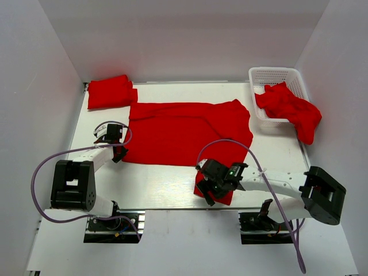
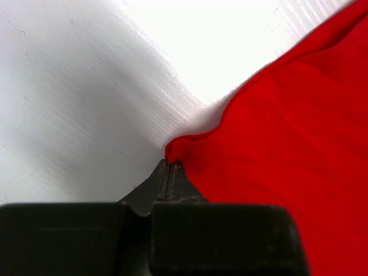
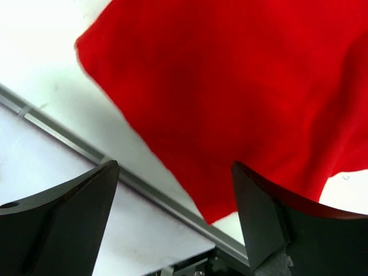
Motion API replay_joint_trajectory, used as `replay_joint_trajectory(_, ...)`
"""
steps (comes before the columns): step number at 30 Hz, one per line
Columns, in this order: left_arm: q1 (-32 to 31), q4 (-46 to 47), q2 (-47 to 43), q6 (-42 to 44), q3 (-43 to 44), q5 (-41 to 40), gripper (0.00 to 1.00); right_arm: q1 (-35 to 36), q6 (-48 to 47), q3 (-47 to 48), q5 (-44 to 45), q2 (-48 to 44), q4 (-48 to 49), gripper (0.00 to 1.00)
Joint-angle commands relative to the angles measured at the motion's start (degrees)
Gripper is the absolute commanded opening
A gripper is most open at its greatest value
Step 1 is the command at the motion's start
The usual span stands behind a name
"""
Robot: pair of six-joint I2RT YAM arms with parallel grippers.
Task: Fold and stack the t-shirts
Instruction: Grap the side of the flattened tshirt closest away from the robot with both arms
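Note:
A red t-shirt [image 1: 184, 131] lies spread across the middle of the table, its near right part reaching the front edge. My left gripper [image 1: 119, 151] is shut on the shirt's near left corner [image 2: 172, 150], low on the table. My right gripper [image 1: 211, 187] is open above the shirt's near right corner [image 3: 230, 115], which lies at the table's front edge; nothing sits between its fingers [image 3: 261, 213]. A folded red shirt [image 1: 110, 92] lies at the far left corner.
A white basket [image 1: 275, 77] at the far right holds crumpled red shirts [image 1: 290, 109] that spill over its near side. White walls close in the table on the left, right and back. A metal rail [image 3: 138, 184] marks the front edge.

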Motion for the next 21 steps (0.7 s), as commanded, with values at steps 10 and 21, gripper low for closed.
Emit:
replay_joint_trajectory(10, 0.23, -2.98, -1.13, 0.7, -2.44, -0.37, 0.0, 5.76, 12.47, -1.04, 13.51, 8.24, -1.89, 0.53)
replay_joint_trajectory(21, 0.23, -2.45, -2.71, 1.32, -1.92, 3.14, 0.0, 7.44, 12.48, 1.86, 18.96, 7.72, -2.77, 0.0)
